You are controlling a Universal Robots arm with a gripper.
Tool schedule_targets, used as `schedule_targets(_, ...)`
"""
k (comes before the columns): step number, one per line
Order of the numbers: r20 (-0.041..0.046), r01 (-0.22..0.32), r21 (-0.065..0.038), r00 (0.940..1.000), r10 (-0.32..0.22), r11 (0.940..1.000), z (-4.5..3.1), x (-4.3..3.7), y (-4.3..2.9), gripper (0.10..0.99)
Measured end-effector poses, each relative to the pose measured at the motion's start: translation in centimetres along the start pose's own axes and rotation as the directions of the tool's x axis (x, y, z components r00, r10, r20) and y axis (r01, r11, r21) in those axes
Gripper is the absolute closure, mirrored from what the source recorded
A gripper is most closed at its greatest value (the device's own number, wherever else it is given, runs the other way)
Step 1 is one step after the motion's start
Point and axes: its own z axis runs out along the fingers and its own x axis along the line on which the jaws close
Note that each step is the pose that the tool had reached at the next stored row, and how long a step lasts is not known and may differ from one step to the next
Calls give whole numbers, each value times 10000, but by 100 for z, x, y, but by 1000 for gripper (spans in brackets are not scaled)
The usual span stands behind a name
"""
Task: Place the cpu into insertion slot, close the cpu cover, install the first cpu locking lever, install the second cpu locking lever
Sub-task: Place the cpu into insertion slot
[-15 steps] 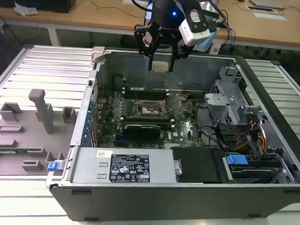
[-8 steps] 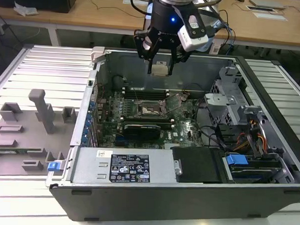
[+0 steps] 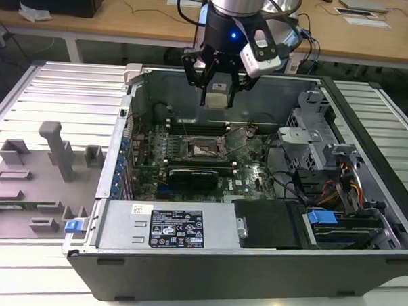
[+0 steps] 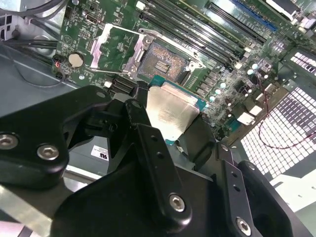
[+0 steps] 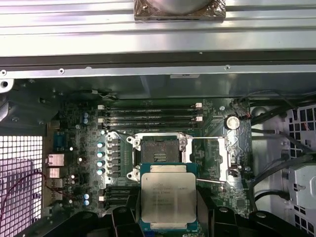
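Closed on the cpu (image 3: 218, 101), the pincer (image 3: 218, 92) hangs over the open computer case (image 3: 253, 263), which lies on the slatted metal surface (image 3: 58, 85). The chip sits clear of the green board (image 3: 254, 175), with open air between it and everything below. In both wrist views its silver top faces the camera and black fingers (image 4: 148, 143) hold it by opposite edges.

The insertion slot (image 5: 159, 150) lies bare on the board with its pin field exposed. In the first wrist view it sits just beyond the chip's far edge, so the chip does not yet look to be over it. The cpu cover (image 4: 102, 45) is swung back off the slot and rests to one side, leaving the opening free.

Judging by this, the placing step is still ahead, and the main risks lie in the descent.

- **Offset or rotation:** if the chip comes down shifted or turned against the black frame, an edge could ride up on the frame and it would not seat.
- **Bent pins:** pressing down on a chip that is not seated could bend the fine pins.
- **Tilt in the grip:** a tilted chip would land one corner first, with the same result.
- **Slipping:** the grip is on thin edges only, so a jolt might let the chip slide and drop onto the board.
- **The open cover:** it stands close to the path, and a finger could clip it if the approach drifts that way.
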Motion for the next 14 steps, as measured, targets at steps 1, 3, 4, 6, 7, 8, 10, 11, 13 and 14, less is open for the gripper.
schedule_targets(1,1,0,-2,10000,0,10000,6,0,2,545)
schedule_targets(3,0,1,-2,10000,-1,10000,18,0,7,545)
schedule_targets(4,0,0,-1,10000,0,10000,29,0,12,545)
schedule_targets(6,0,0,4,10000,0,10000,42,0,16,545)
schedule_targets(7,0,0,6,10000,0,10000,47,0,17,545)
schedule_targets(8,0,0,8,10000,0,10000,51,-1,18,545)
schedule_targets(10,0,0,12,10000,0,10000,61,-1,18,545)
schedule_targets(11,0,0,12,10000,0,10000,65,-1,18,545)
schedule_targets(13,0,-1,14,10000,1,10000,81,-1,18,545)
schedule_targets(14,1,0,15,10000,0,10000,86,-1,18,545)
